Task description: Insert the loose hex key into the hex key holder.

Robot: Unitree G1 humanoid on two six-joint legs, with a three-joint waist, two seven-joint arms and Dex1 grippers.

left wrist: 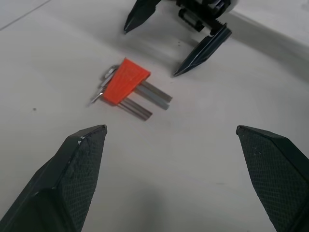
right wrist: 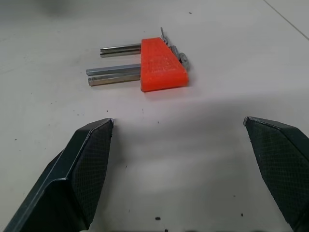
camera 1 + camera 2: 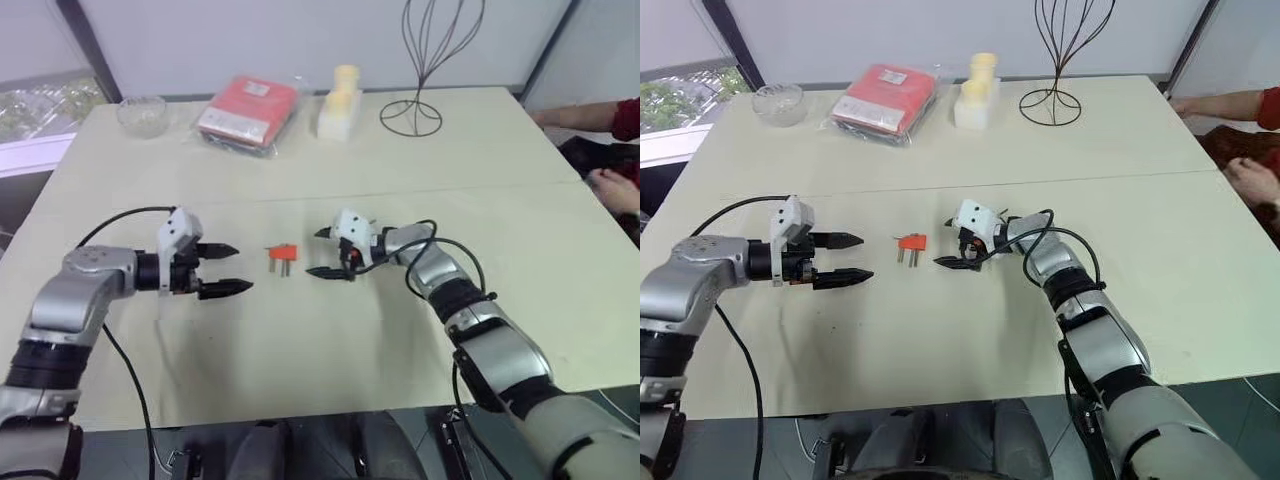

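Note:
The hex key holder [image 3: 282, 253], a small red-orange block with short metal keys sticking out toward me, lies flat in the middle of the table [image 3: 300, 350]. To its left my left gripper [image 3: 243, 268] points at it, open and empty. From the other side my right gripper [image 3: 313, 253] faces it, also open and empty, a short gap away. The left wrist view has the holder [image 1: 124, 82] beyond my spread fingers, with the right gripper [image 1: 150, 52] behind it. In the right wrist view the holder [image 2: 161, 65] lies just past the fingertips. The loose hex key is out of view.
At the table's far side sit a glass bowl [image 3: 142, 113], a flat red packet in clear plastic [image 3: 248, 110], a cream-yellow object [image 3: 340, 103] and a black wire stand [image 3: 412, 115]. A person's hands [image 3: 610, 185] rest at the right edge.

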